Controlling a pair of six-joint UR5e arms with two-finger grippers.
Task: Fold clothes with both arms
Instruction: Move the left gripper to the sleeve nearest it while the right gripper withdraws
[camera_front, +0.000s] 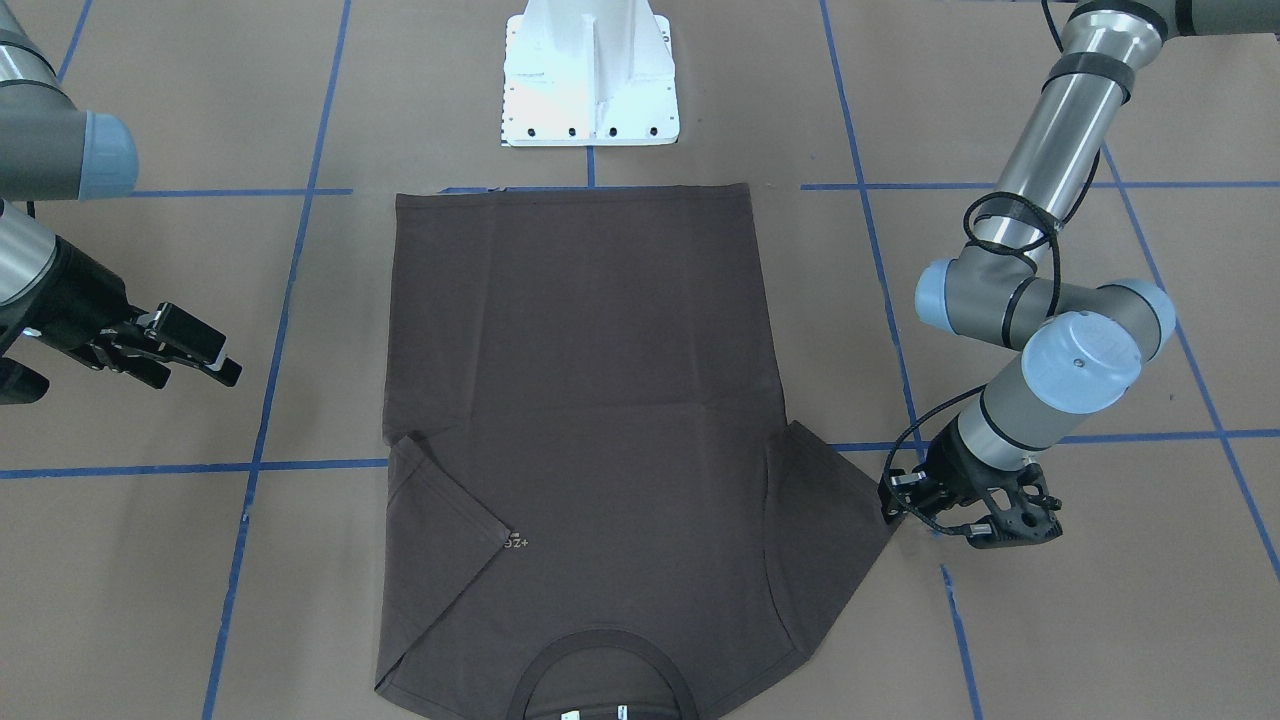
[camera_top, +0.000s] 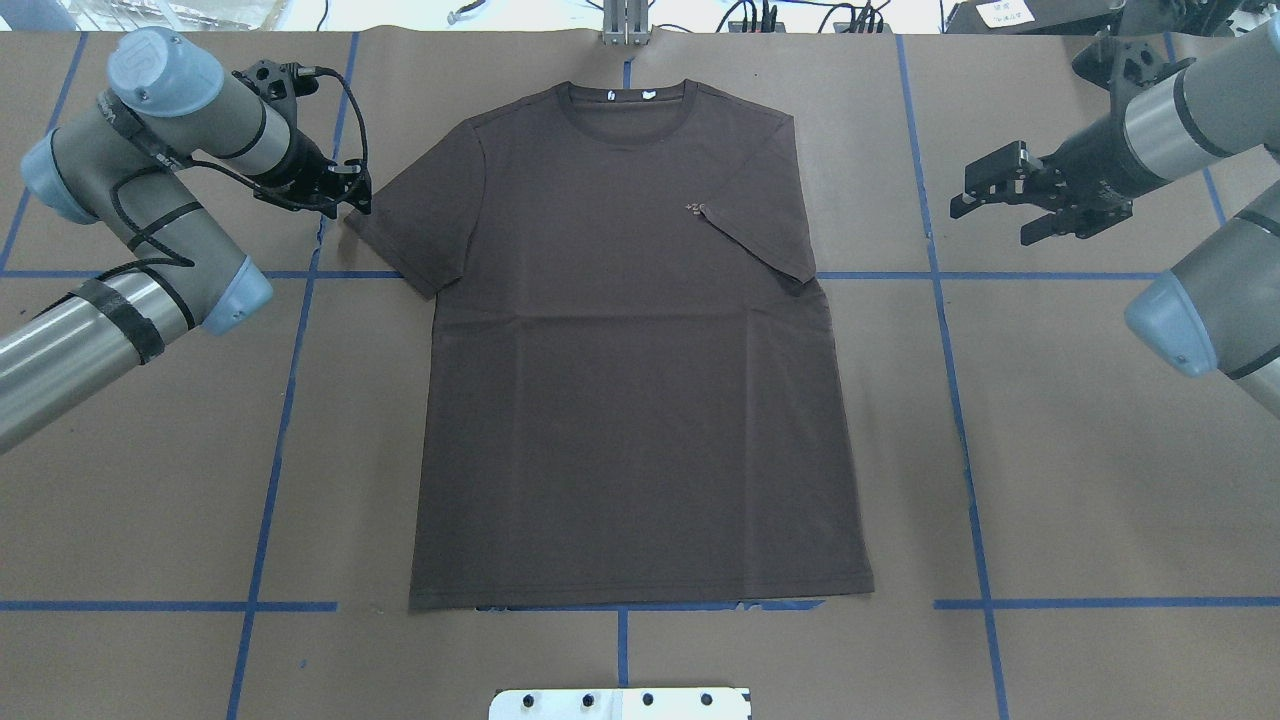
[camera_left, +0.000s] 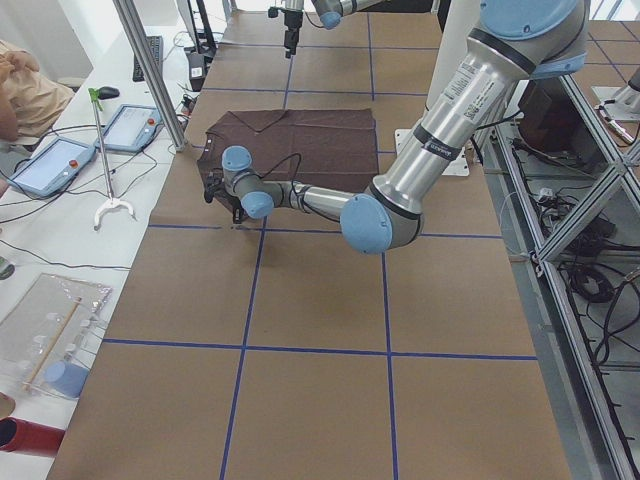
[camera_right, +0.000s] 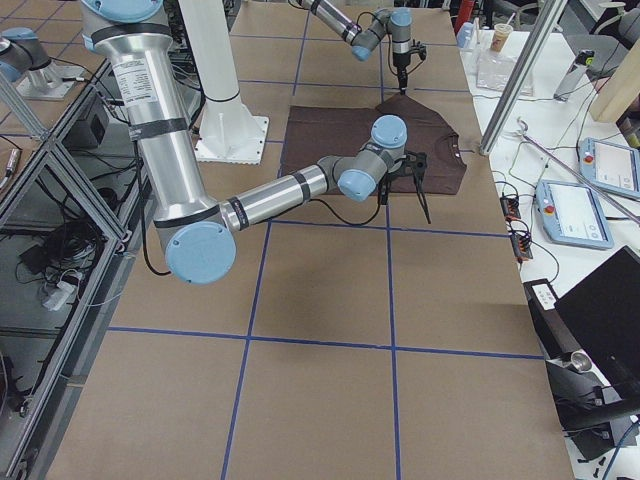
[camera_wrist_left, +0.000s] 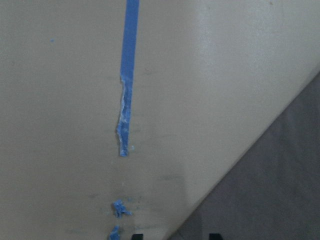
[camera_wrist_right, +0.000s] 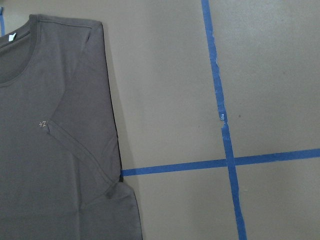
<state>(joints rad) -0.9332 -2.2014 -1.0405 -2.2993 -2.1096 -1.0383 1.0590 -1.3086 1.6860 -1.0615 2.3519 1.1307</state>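
Brown T-shirt (camera_top: 630, 400) flat on the counter (camera_top: 1100, 450), collar far from the robot, 1 sleeve folded in.
Your logo (camera_top: 695, 208) is half covered by the folded right sleeve (camera_top: 765, 235). The front-facing view cuts the collar at its lower edge; overhead shows it whole, with 2 white labels (camera_top: 628, 95). Left claw (camera_top: 352, 198) sits low at the left sleeve (camera_top: 420, 225) tip; the left wrist view shows its fingertips (camera_wrist_left: 137, 236) spread, cropped, sleeve edge between. Right claw (camera_top: 990, 205) hovers spread, well apart from the shirt.
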